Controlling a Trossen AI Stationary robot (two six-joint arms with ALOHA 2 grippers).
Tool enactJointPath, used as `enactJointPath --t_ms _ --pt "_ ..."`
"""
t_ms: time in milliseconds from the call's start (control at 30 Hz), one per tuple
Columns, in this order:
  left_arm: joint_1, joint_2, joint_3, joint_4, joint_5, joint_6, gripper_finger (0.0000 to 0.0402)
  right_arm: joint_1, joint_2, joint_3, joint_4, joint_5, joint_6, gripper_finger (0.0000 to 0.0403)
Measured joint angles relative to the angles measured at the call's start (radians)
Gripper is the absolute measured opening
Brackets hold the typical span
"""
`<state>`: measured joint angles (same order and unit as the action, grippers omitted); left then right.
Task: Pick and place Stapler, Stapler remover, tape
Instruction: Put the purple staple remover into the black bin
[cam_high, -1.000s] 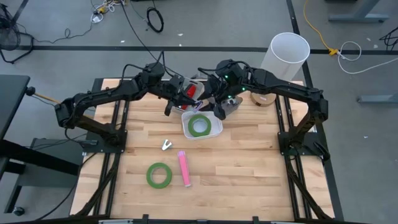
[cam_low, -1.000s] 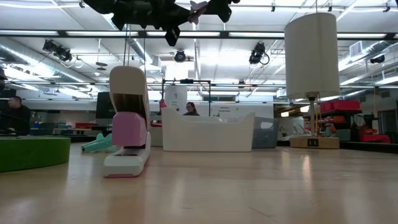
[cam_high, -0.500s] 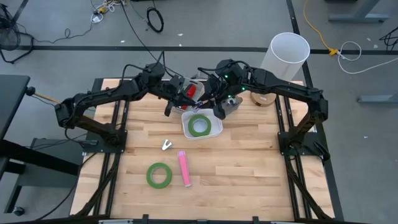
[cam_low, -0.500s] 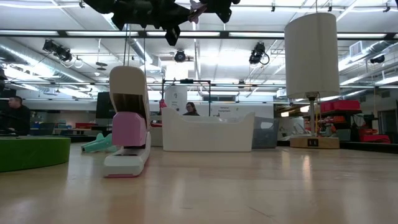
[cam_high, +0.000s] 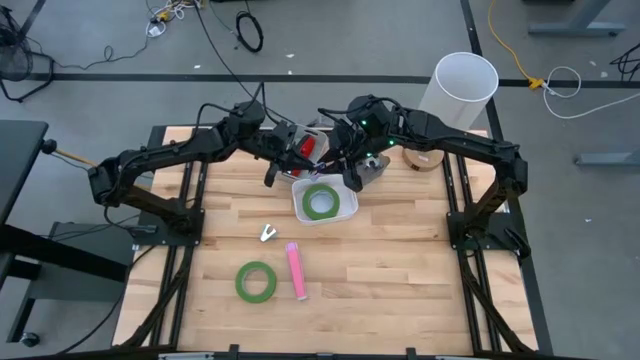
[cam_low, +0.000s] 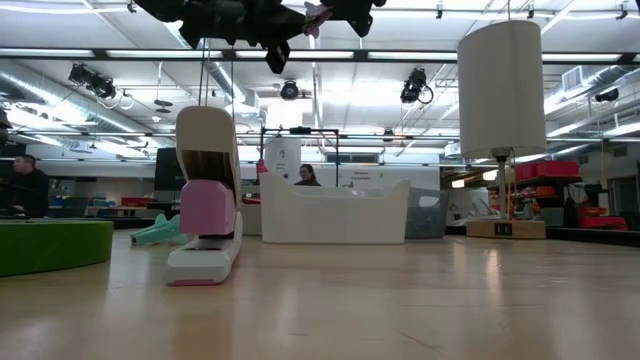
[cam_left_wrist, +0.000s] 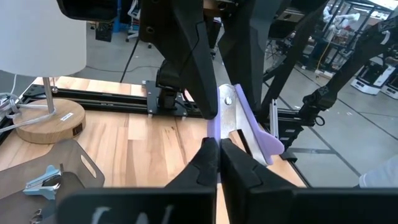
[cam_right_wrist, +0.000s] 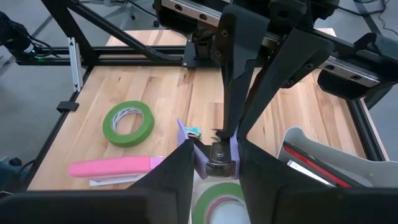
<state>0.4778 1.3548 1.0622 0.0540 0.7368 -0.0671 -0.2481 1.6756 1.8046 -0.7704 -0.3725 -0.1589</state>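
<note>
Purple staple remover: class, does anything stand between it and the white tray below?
Nothing visible does. The purple staple remover, pinched in the left gripper, hangs in open air above the white tray, which holds a green tape roll.

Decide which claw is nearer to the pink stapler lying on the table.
Left, narrowly. The left claw hangs above the white bin's far rim, on the stapler's side; the right claw meets it there, slightly farther over. Both are well beyond the stapler.

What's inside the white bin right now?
In the white bin lies one green tape roll. The right pincer and left pincer, meeting over its far rim, cover that corner.
</note>
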Motion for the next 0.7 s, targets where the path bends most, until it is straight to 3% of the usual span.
enactJointPath --t_ms 467,700 --pt "0.001 0.0 0.0 0.0 -0.004 0.0 0.006 0.0 0.0 0.0 -0.001 -0.003 0.0 0.0112" --pt "0.001 0.0 0.0 0.0 -0.022 -0.016 0.0105 0.0 -0.001 0.0 -0.001 -0.003 0.0 0.0112"
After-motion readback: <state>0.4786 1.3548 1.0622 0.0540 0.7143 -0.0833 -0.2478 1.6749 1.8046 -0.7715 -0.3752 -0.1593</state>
